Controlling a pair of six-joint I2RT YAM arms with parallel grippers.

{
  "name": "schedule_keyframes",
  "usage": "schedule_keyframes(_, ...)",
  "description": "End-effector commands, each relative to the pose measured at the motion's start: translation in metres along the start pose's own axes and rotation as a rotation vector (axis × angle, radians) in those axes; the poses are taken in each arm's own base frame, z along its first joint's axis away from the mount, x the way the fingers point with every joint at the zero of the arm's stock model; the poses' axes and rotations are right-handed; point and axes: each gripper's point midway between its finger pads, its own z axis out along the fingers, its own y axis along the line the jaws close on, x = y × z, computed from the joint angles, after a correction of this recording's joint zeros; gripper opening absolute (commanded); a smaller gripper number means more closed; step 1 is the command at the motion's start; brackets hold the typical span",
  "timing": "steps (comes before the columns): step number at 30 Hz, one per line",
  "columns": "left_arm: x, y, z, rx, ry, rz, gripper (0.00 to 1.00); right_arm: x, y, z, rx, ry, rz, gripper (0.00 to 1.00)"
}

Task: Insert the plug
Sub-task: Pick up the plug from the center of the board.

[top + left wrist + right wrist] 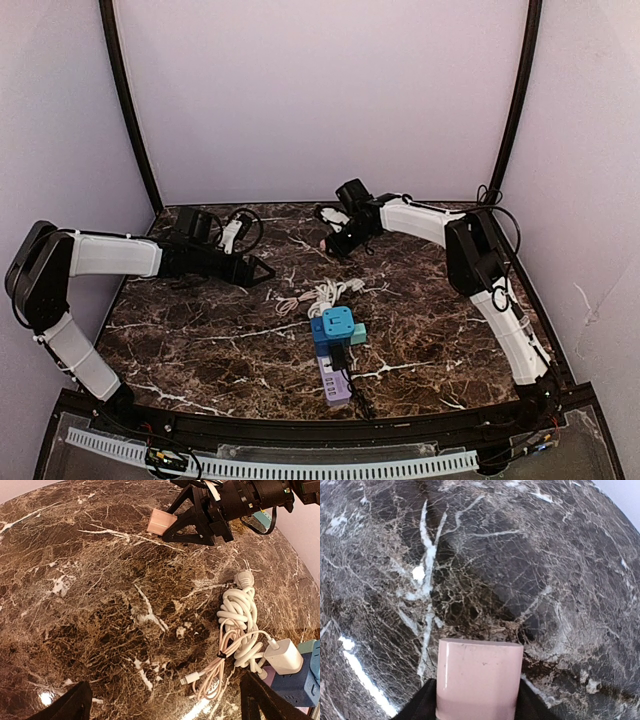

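Marble surface (200, 340): dark brown stone with white veins, carrying everything here.
Left arm (110, 255): reaches in from the left side, low over the surface, pointing toward the middle.
Left jaws: spread wide and released, nothing between them; in the left wrist view the two black tips sit at the bottom corners with bare stone between.
Right arm (420, 220): stretches from the right side to the far part of the surface.
Right jaws: clenched on the pink plug (480, 675), a black finger pressed against each of its sides.
Power strip (336, 385): purple, lying near the front edge at the centre, with a black plug (342, 358) seated in it.
Blue cube adapter (335, 328): at the far end of the strip, a teal block (357, 335) just beside it on the right.
White cable (240, 610): coiled in a loose bundle just beyond the adapters, between the two arms.
White charger (282, 656): touching the top of the blue adapter, the cable running into it.
Pink plug position: at the far side, right of centre, well apart from the strip; whether it rests on the stone or hangs just above it I cannot tell.
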Motion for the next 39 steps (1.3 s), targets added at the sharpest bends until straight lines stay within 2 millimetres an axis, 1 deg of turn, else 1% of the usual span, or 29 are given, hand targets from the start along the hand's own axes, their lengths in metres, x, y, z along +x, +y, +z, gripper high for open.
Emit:
schedule_keyframes(1,-0.001,0.000,-0.003,0.003,-0.015,0.012,0.94,0.005,0.010,0.011,-0.004,0.016,-0.031,0.27)
schedule_keyframes(2,-0.002,0.000,-0.003,0.005,-0.017,0.010,0.94,0.001,0.010,0.007,0.003,0.009,-0.028,0.15)
schedule_keyframes(3,-0.004,-0.001,-0.004,0.007,-0.019,0.010,0.94,-0.005,0.010,0.001,0.008,-0.003,-0.030,0.05)
schedule_keyframes(4,-0.005,-0.002,-0.004,0.009,-0.022,0.007,0.93,-0.013,0.010,-0.008,0.011,-0.023,-0.033,0.00)
schedule_keyframes(6,-0.011,-0.004,-0.006,0.015,-0.029,-0.006,0.92,-0.035,0.014,-0.031,0.012,-0.080,-0.050,0.00)
schedule_keyframes(7,-0.014,-0.006,-0.007,0.026,-0.032,-0.014,0.91,-0.048,0.017,-0.045,0.017,-0.114,-0.063,0.00)
schedule_keyframes(8,-0.022,-0.010,-0.009,0.039,-0.046,-0.024,0.90,-0.062,0.019,-0.062,0.026,-0.159,-0.078,0.00)
schedule_keyframes(9,-0.027,-0.016,-0.011,0.072,-0.053,-0.028,0.89,-0.077,0.023,-0.082,0.033,-0.213,-0.097,0.00)
schedule_keyframes(10,-0.038,-0.022,-0.015,0.094,-0.077,-0.028,0.89,-0.091,0.030,-0.102,0.036,-0.276,-0.124,0.00)
schedule_keyframes(11,-0.044,-0.031,-0.019,0.140,-0.087,-0.023,0.88,-0.113,0.038,-0.139,0.040,-0.376,-0.158,0.00)
schedule_keyframes(12,-0.056,-0.043,-0.026,0.196,-0.113,-0.014,0.87,-0.113,0.051,-0.155,0.029,-0.423,-0.195,0.00)
schedule_keyframes(13,-0.063,-0.049,-0.031,0.226,-0.130,-0.006,0.87,-0.119,0.062,-0.174,0.022,-0.495,-0.237,0.00)
schedule_keyframes(14,-0.075,-0.063,-0.042,0.290,-0.168,0.020,0.87,-0.123,0.075,-0.194,0.004,-0.558,-0.280,0.00)
schedule_keyframes(16,-0.093,-0.086,-0.064,0.397,-0.239,0.102,0.87,-0.125,0.099,-0.227,-0.055,-0.656,-0.360,0.00)
schedule_keyframes(17,-0.102,-0.097,-0.081,0.430,-0.286,0.165,0.87,-0.123,0.111,-0.242,-0.113,-0.679,-0.387,0.00)
schedule_keyframes(18,-0.104,-0.112,-0.094,0.483,-0.330,0.302,0.87,-0.119,0.122,-0.255,-0.168,-0.686,-0.412,0.00)
schedule_keyframes(19,-0.109,-0.123,-0.114,0.500,-0.382,0.404,0.87,-0.115,0.132,-0.267,-0.226,-0.679,-0.432,0.00)
schedule_keyframes(20,-0.105,-0.130,-0.123,0.501,-0.421,0.565,0.88,-0.112,0.140,-0.277,-0.263,-0.660,-0.438,0.00)
schedule_keyframes(21,-0.107,-0.138,-0.140,0.490,-0.468,0.661,0.89,-0.108,0.143,-0.284,-0.282,-0.627,-0.434,0.00)
schedule_keyframes(22,-0.103,-0.139,-0.144,0.460,-0.487,0.785,0.91,-0.104,0.146,-0.290,-0.288,-0.595,-0.435,0.00)
schedule_keyframes(23,-0.104,-0.144,-0.153,0.446,-0.510,0.849,0.92,-0.100,0.150,-0.295,-0.283,-0.562,-0.440,0.00)
schedule_keyframes(24,-0.102,-0.146,-0.157,0.438,-0.508,0.928,0.93,-0.092,0.155,-0.298,-0.273,-0.522,-0.452,0.00)
schedule_keyframes(25,-0.101,-0.148,-0.160,0.438,-0.506,0.965,0.94,-0.091,0.163,-0.305,-0.263,-0.517,-0.477,0.00)
schedule_keyframes(28,-0.104,-0.159,-0.172,0.484,-0.519,0.960,0.95,-0.087,0.187,-0.324,-0.264,-0.522,-0.528,0.00)
schedule_keyframes(33,-0.099,-0.176,-0.182,0.527,-0.566,1.040,0.96,-0.078,0.218,-0.341,-0.265,-0.454,-0.532,0.00)
schedule_keyframes(36,-0.094,-0.188,-0.191,0.528,-0.614,1.122,0.95,-0.063,0.235,-0.342,-0.285,-0.405,-0.533,0.00)
schedule_keyframes(37,-0.090,-0.191,-0.190,0.527,-0.620,1.150,0.94,-0.058,0.239,-0.342,-0.298,-0.388,-0.522,0.00)
schedule_keyframes(38,-0.087,-0.194,-0.194,0.521,-0.634,1.173,0.94,-0.053,0.242,-0.341,-0.311,-0.367,-0.506,0.00)
schedule_keyframes(39,-0.081,-0.195,-0.191,0.504,-0.640,1.213,0.93,-0.049,0.246,-0.340,-0.324,-0.344,-0.487,0.00)
